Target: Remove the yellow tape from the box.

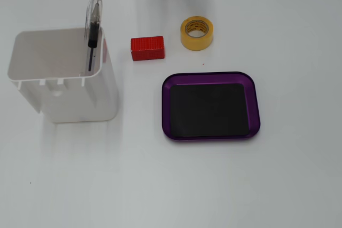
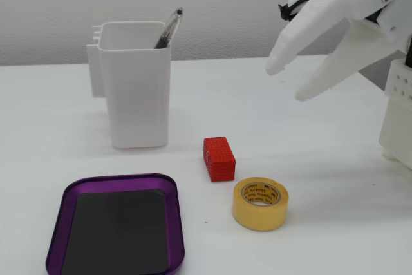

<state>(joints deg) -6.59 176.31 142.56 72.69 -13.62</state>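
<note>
The yellow tape (image 1: 196, 32) lies flat on the white table, outside the box, beyond its far edge in a fixed view. It also shows in the other fixed view (image 2: 260, 203), to the right of the box. The box, a purple tray with a black bottom (image 1: 166, 105) (image 2: 177, 223), is empty. My white gripper (image 2: 286, 83) shows in only one fixed view, at the upper right. It hangs in the air, open and empty, well above and behind the tape.
A red block (image 1: 147, 48) (image 2: 219, 157) lies between the tape and a tall white container (image 1: 80, 100) (image 2: 135, 88) that holds a pen (image 1: 93, 30) (image 2: 168, 27). The arm's white base (image 2: 399, 114) stands at the right edge.
</note>
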